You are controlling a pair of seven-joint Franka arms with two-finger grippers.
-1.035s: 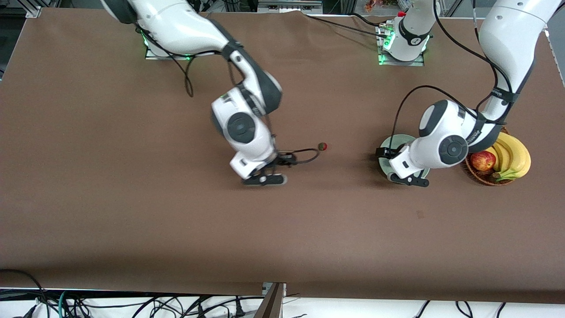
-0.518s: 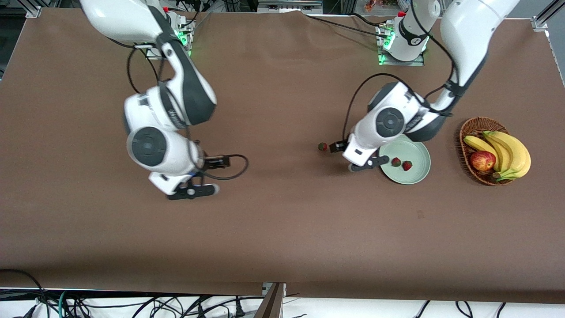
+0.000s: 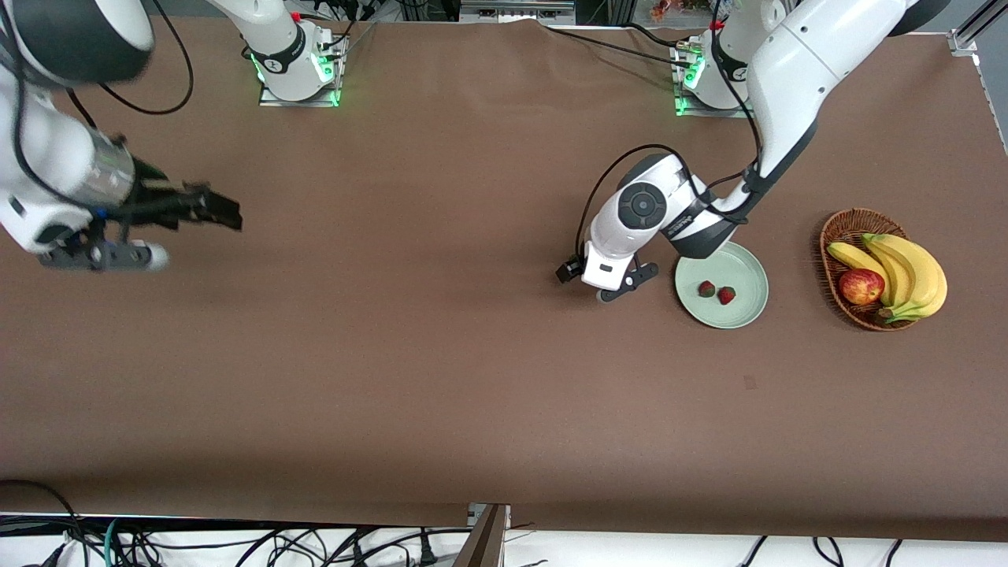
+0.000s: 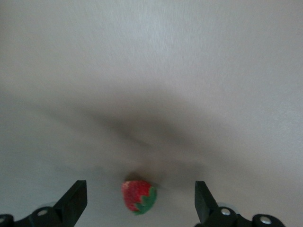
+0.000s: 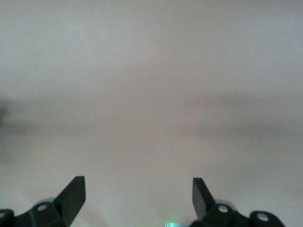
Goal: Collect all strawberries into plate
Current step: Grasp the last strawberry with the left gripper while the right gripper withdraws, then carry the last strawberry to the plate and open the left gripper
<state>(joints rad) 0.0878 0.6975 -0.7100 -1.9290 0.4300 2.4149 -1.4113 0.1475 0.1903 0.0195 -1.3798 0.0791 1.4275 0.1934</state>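
The right gripper [image 3: 102, 256] hangs over bare tablecloth [image 3: 441, 370] at the right arm's end of the table, its fingers [image 5: 71, 194] spread wide with nothing between them; the right wrist view shows only plain cloth under it. Well apart from it, toward the left arm's end, the left gripper [image 3: 606, 285] is low over the cloth just beside the plate [image 3: 748, 268], on the side toward the right arm. Its fingers [image 4: 73, 198] are also parted, and in the left wrist view one strawberry [image 4: 139, 196] lies on the cloth between them, red with its green cap showing, touched by neither finger. In the front view this berry is hidden under the left arm's hand. Two more strawberries [image 3: 716, 292] lie side by side inside the plate, near its middle. Past the plate from the left gripper, a wicker basket [image 3: 839, 230] holds bananas [image 3: 906, 272] and an apple [image 3: 861, 286].
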